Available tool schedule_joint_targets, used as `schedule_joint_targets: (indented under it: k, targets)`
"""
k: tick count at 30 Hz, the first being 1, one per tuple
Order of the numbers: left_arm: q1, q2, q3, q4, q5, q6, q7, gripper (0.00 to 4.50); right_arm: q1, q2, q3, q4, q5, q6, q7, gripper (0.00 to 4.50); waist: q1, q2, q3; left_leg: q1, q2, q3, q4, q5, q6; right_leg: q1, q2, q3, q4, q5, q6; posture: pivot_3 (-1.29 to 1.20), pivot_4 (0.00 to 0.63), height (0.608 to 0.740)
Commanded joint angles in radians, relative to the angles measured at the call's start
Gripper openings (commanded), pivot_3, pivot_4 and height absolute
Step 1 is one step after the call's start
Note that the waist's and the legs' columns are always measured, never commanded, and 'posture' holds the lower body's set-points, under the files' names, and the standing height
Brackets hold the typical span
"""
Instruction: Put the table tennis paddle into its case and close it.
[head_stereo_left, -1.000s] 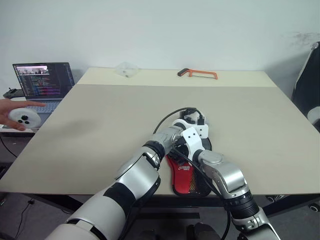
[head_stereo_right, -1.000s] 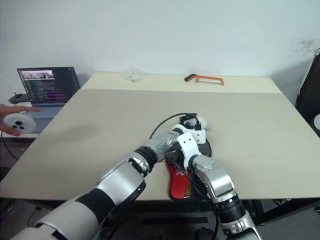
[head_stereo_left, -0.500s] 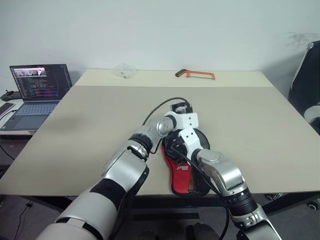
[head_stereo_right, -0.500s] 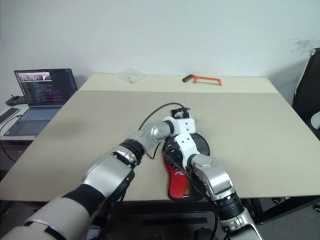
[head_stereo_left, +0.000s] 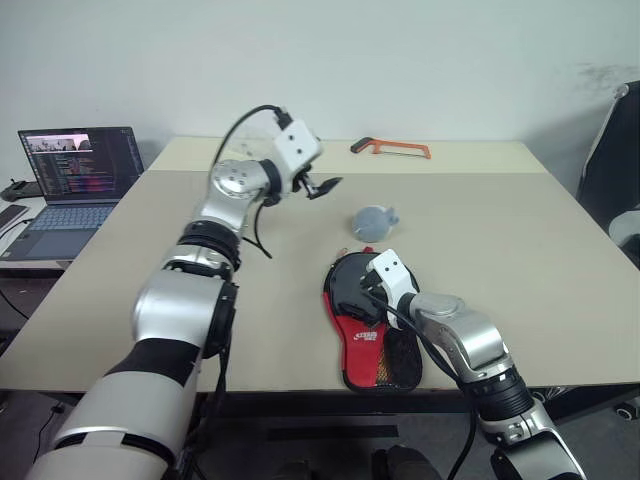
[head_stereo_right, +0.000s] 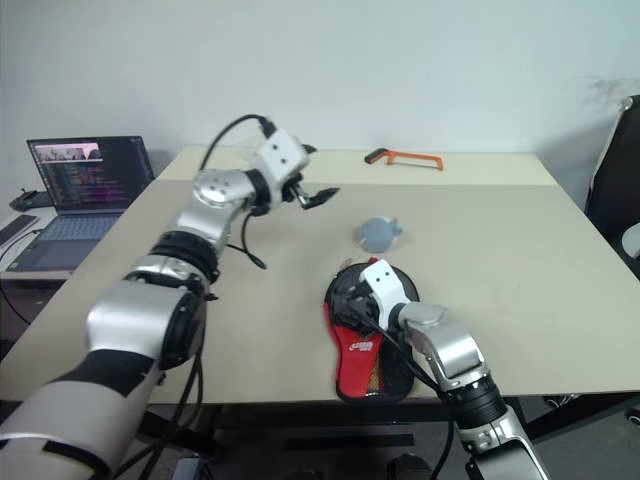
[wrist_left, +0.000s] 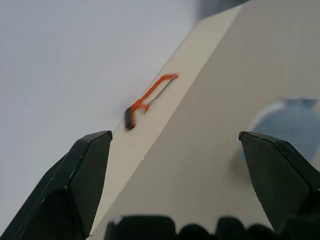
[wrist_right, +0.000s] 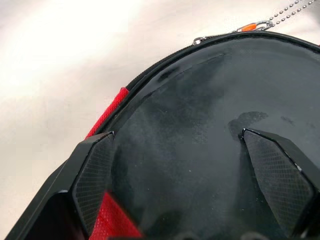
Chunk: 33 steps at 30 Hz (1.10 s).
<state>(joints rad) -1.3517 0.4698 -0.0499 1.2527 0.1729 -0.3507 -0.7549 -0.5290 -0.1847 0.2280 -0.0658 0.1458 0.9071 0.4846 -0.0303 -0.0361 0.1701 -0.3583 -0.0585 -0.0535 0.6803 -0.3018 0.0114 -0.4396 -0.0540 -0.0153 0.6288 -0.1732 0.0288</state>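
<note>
Item: paddle-case packing, state after the latest change. Landmark: the case.

- Laptop (head_stereo_left: 78, 165): on a side surface far left of the case. The person's hand seen there a second ago is gone.
- Left tool (head_stereo_left: 318, 185): a second ago low at the case beside the right tool; now lifted clear, up and left of the case, jaws wide, empty.
- Ball pouch (head_stereo_left: 373, 220): grey, round, on the table (head_stereo_left: 520, 260) just beyond the case's round end, uncovered now that the left arm has gone.
- Case (head_stereo_left: 372, 330): black and red, flat at the table's near edge, zip rim and chain visible in the right wrist view.
- Right tool (head_stereo_left: 368, 290): over the case's round end, jaws wide, gripping nothing.
- Table tennis paddle: cannot tell whether it lies inside.
- Hacksaw (head_stereo_left: 391, 148): far edge, well beyond the case.

Reading: the left arm has disengaged; whether the zip is fully shut cannot be told.
</note>
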Motion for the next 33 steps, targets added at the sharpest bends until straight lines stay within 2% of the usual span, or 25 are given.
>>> schedule_joint_targets:
  k: [1,3,7,11,14,19,22,27,33]
  targets:
    - [0.053,0.059,0.056,-0.089,-0.097,0.079,-0.175,4.43,0.015,-0.033,-0.045,-0.024,0.054,0.060,0.036,4.50,0.000,0.000,0.000,0.000,0.000,0.000,0.000,0.000,0.000,0.000,0.000,0.000,0.000,0.000,0.000,0.00,0.150,0.740]
    - [0.111,0.071,0.079,-0.168,-0.168,0.161,-0.308,4.43,0.003,-0.047,-0.093,-0.079,0.110,0.091,0.063,4.50,0.003,0.000,0.000,-0.002,0.000,-0.001,0.000,0.000,0.000,-0.001,0.000,-0.001,0.000,0.001,-0.001,0.00,0.150,0.740]
    - [0.246,0.070,0.085,-0.404,-0.268,0.320,-0.448,4.43,-0.035,-0.098,-0.171,-0.175,0.205,0.164,0.110,4.50,0.004,0.001,0.003,-0.007,-0.001,-0.003,0.001,0.000,0.000,-0.004,0.000,-0.001,-0.001,0.001,-0.002,0.00,0.150,0.740]
    - [0.348,0.045,0.069,-0.583,-0.302,0.442,-0.432,4.43,-0.094,-0.176,-0.265,-0.228,0.302,0.219,0.159,4.50,0.003,0.001,0.004,-0.008,0.000,-0.003,0.001,0.000,0.000,-0.006,0.000,0.001,-0.001,0.001,-0.002,0.00,0.150,0.740]
    - [0.402,-0.014,0.051,-0.682,-0.322,0.531,-0.386,4.43,-0.161,-0.217,-0.334,-0.164,0.328,0.219,0.149,4.50,0.004,0.001,0.004,-0.008,0.000,-0.002,0.000,0.000,0.000,-0.006,-0.001,0.002,-0.001,0.001,-0.002,0.00,0.150,0.740]
    - [0.498,-0.103,0.000,-0.754,-0.305,0.587,-0.318,4.43,-0.286,-0.236,-0.368,0.086,0.264,0.098,0.080,4.50,0.002,0.001,0.004,-0.005,0.001,-0.002,0.000,0.000,0.000,-0.003,-0.001,0.002,0.000,0.001,-0.003,0.00,0.150,0.740]
    - [0.542,-0.154,-0.031,-0.755,-0.286,0.594,-0.267,4.43,-0.370,-0.228,-0.347,0.275,0.218,-0.018,0.065,4.50,-0.001,0.001,0.004,-0.005,0.001,0.000,0.000,0.000,0.000,-0.004,-0.001,0.004,0.000,0.001,-0.003,0.00,0.150,0.740]
    - [0.597,-0.235,-0.077,-0.742,-0.265,0.611,-0.174,4.43,-0.507,-0.170,-0.323,0.628,0.131,-0.250,0.035,4.50,-0.002,0.001,0.004,-0.005,0.002,0.001,0.000,0.000,0.000,-0.005,-0.001,0.004,0.000,0.002,-0.004,0.00,0.150,0.740]
    - [0.679,-0.307,-0.133,-0.796,-0.243,0.657,-0.096,4.43,-0.668,-0.071,-0.371,1.090,0.079,-0.549,-0.084,4.50,0.000,0.002,0.004,-0.006,0.002,0.001,-0.001,0.000,0.000,-0.005,-0.001,0.005,-0.001,0.003,-0.005,0.00,0.150,0.740]
